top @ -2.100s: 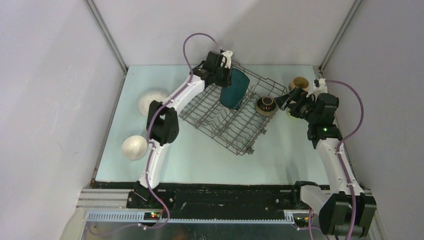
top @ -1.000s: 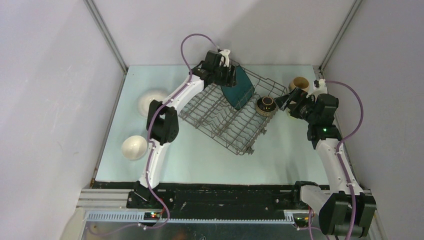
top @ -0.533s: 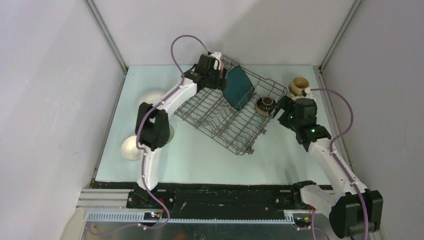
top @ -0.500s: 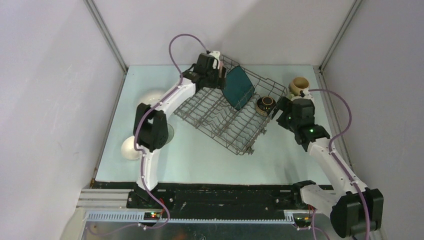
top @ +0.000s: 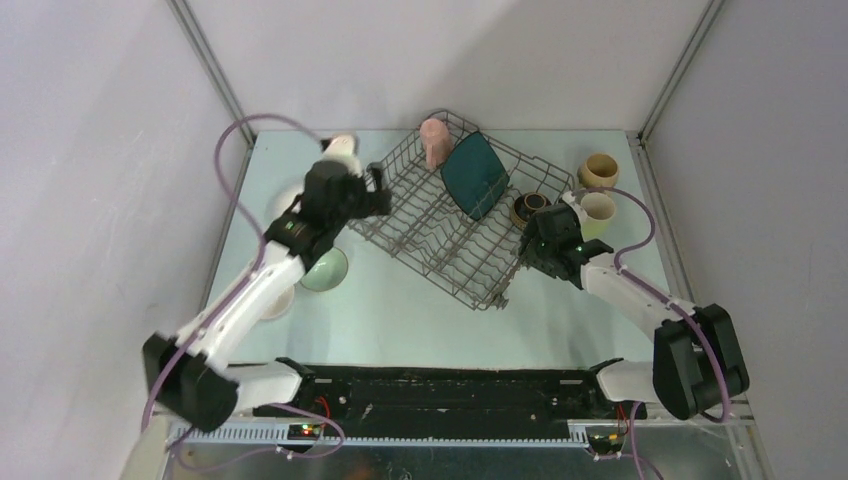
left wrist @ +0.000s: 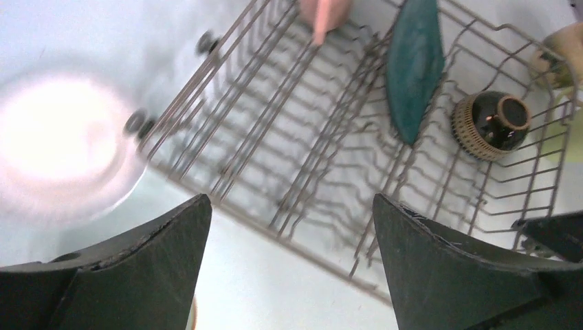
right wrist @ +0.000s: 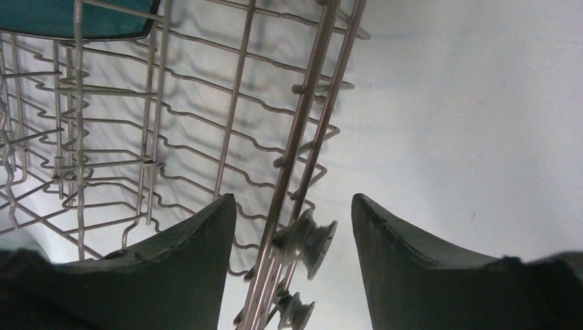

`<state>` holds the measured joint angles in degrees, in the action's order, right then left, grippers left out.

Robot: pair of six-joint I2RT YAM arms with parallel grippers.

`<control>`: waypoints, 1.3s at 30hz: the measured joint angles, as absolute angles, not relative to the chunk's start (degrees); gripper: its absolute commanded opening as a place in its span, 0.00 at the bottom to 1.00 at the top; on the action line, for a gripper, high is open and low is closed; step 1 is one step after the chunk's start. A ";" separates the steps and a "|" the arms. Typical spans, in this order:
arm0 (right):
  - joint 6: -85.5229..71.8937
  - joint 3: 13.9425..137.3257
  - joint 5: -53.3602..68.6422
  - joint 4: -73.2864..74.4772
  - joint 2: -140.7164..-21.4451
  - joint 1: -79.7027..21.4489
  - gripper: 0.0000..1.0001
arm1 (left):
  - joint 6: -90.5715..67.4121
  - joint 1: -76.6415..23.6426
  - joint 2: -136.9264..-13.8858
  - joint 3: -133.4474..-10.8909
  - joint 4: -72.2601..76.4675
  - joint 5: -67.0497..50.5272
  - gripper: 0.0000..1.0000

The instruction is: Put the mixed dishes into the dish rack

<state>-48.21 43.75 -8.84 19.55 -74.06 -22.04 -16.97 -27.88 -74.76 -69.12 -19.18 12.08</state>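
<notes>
Left pincer wide, empty. Right pincer part-open astride dish rack rim; closing there risks dragging rack, toppling the leaning teal plate.

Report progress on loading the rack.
Done: teal plate, brown bowl and pink mug sit in the rack. In hand: nothing; left gripper open, right gripper straddles the rack's rim. Left: tan mug, green mug, green bowl, white dish, all on the table.

The rack is grey, the plate teal, the mug pink.
</notes>
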 measured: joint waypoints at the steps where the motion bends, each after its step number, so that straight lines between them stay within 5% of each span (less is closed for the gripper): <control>1: -48.12 43.75 -8.51 18.87 -75.00 -21.78 0.59 | -18.20 -27.00 -70.28 -64.42 -18.79 12.40 0.94; 4: -47.62 43.77 -6.94 16.62 -77.01 -19.92 0.45 | -21.78 -23.24 -61.60 -54.46 -17.17 12.58 0.98; 11: -46.92 44.38 -1.02 10.20 -81.84 -13.43 0.32 | -31.27 -10.17 -53.60 -36.60 -13.58 10.92 1.00; 25: -47.37 47.77 -2.52 7.60 -87.24 -10.46 0.00 | -40.84 8.75 -53.65 -28.88 -1.93 6.07 1.00; 33: -48.69 48.58 -3.77 7.40 -88.14 -10.24 0.00 | -43.07 14.94 -58.76 -28.88 2.57 2.26 1.00; 39: -50.13 48.60 -3.16 6.20 -88.66 -9.54 0.28 | -43.05 16.62 -64.71 -30.65 2.98 2.33 1.00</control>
